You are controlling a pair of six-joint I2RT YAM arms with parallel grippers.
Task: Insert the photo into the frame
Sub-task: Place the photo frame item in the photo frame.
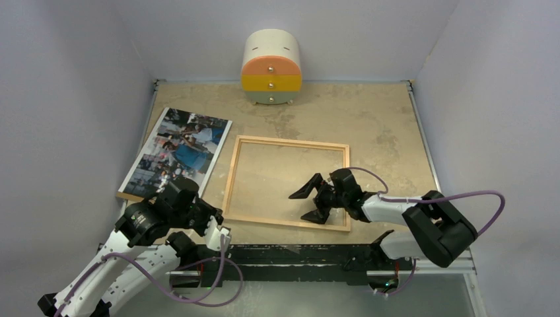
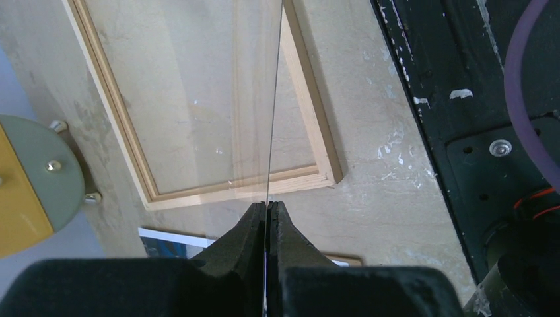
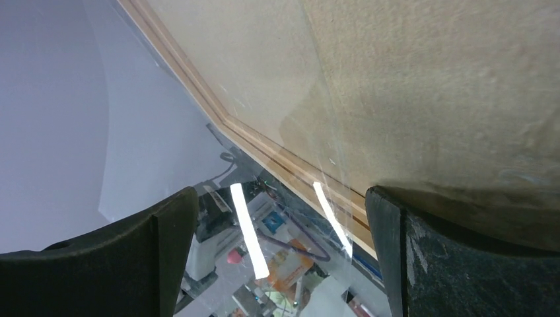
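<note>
Pinching the edge of a clear pane (image 2: 275, 99) between jaws pressed tight together, the left gripper (image 2: 267, 208) is sitting at the near left of the table (image 1: 389, 132). From its own wrist camera the pane is showing edge-on, as a thin bright line running away from the fingertips. Across from it, the right gripper (image 1: 308, 203) is reaching leftward over the near right part of the frame (image 1: 231, 178), its two black fingers spread wide and gripping nothing. In the right wrist view the glossy pane is catching bright strip reflections between those fingers, though whether it is actually touching them is not possible to tell. The frame, light wood with narrow borders, is lying flat at the middle of the table with bare tabletop showing inside it. Just beside its left border, outside it, the photo (image 1: 178, 148) is lying face up on a brown board (image 1: 129, 195), angled with its far end leaning right and showing people in blue and white. Farthest back, a round drawer cabinet (image 1: 271, 66) in cream, orange and yellow is standing against the rear wall.
</note>
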